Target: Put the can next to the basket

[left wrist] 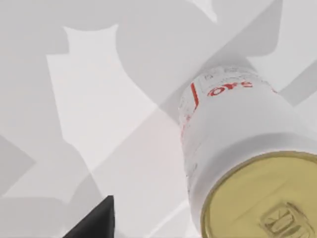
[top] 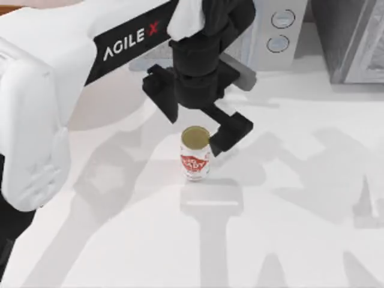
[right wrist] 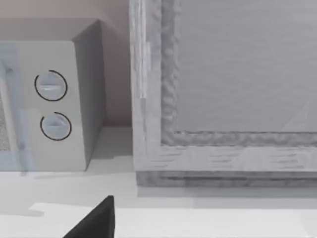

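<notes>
- White can (top: 195, 153) with red label and gold top, upright on table (top: 288, 210) near centre.
- Left gripper (top: 193, 120) poised just above, at the can's 12 o'clock; fingers spread, released, grasping nothing.
- Microwave (top: 277, 30) at 1 o'clock.

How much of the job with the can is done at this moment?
Little looks done. The can stands upright on the white table, and I see no basket near it. In hand: the left gripper hangs open just above the can, one finger beside its gold top, nothing gripped. Left to do: close on the can, carry it and set it beside the basket. The right wrist view faces a microwave.
</notes>
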